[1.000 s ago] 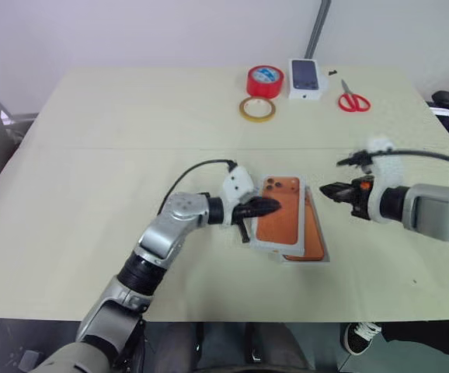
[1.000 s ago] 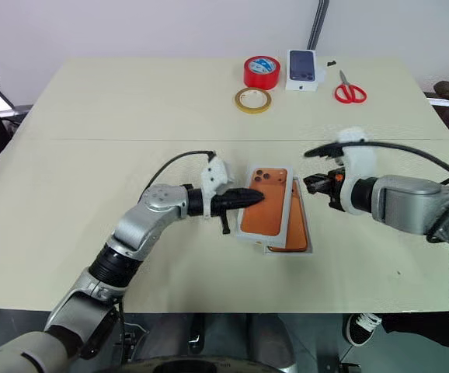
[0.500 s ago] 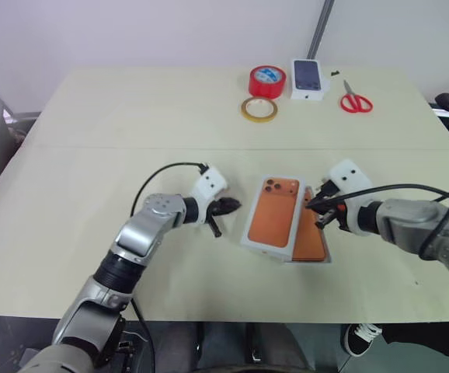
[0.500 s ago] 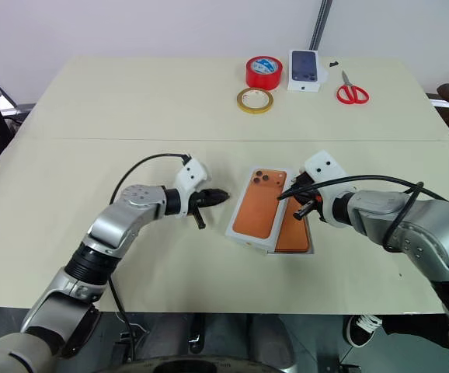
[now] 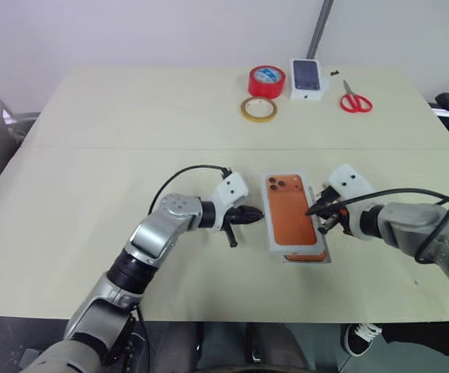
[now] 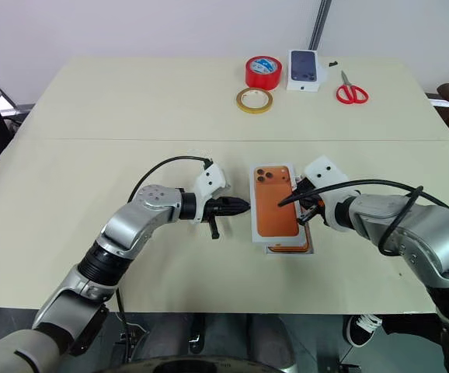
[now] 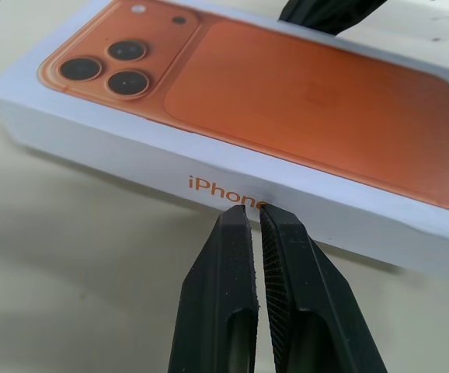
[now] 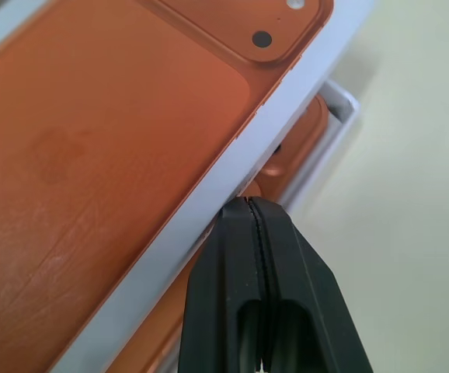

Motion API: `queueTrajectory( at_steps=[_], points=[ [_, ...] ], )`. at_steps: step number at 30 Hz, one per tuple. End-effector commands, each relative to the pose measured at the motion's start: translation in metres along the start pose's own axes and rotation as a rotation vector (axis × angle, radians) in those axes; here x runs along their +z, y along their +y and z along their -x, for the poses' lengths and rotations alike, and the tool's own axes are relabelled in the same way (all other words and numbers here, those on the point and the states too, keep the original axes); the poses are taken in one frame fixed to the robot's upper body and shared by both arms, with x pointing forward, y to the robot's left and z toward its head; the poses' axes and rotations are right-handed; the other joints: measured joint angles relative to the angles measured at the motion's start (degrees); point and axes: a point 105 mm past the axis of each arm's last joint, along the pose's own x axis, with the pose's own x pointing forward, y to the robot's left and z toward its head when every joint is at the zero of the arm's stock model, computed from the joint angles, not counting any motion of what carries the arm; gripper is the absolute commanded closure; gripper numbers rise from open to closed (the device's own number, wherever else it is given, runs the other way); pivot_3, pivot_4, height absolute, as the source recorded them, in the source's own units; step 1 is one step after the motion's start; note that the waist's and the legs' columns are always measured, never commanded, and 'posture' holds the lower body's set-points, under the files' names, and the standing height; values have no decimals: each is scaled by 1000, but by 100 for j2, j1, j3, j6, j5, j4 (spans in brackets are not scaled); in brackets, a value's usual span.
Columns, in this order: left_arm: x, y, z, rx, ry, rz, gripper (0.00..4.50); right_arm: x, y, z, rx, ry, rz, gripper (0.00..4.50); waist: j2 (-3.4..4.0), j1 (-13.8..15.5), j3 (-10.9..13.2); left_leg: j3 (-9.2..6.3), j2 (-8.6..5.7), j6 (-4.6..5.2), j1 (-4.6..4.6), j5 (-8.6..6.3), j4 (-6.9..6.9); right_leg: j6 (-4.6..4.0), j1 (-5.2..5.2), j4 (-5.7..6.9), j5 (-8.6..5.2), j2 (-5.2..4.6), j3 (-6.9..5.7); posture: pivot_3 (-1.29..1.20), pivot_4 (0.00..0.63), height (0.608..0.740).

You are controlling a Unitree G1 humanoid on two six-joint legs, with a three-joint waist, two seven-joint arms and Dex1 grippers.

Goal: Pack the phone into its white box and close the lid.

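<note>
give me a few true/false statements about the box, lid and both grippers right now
1. The lid, printed with an orange phone, lies on top of the white box. True.
2. The lid sits square on the box. False: it is offset, and the phone shows past its edge.
3. The left gripper is wide open. False: its fingers are shut, their tips at the lid's side.
4. The right gripper is shut, at the lid's other edge. True.
5. The scissors lie beside the lid. False: they are at the table's far edge.

I get bright, even light on the worktop [image 5: 131,116] with soft shadows. Both wrist views are sharp up close; a faint sheen shows on the lid [image 7: 302,101].
</note>
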Motion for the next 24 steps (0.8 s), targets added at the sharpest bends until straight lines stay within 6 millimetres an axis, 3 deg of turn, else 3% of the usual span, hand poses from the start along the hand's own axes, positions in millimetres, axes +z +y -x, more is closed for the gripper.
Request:
queueTrajectory(
  at_steps=[1, 24],
  points=[
    [17, -18, -8, -72, -49, -58, 4196, 7, 8, 8, 30, -37, 29, 4480, 0, 2, 0, 0, 0, 0, 0, 0, 0, 0, 0, 0, 0, 0, 0, 0, 150, 740],
    [18, -26, -17, -109, -36, -75, 4196, -11, 6, 14, 2, 10, 3, 4480, 0, 2, 0, 0, -2, 0, 2, 0, 0, 0, 2, 0, 0, 1, 1, 0, 150, 740]
  ],
)
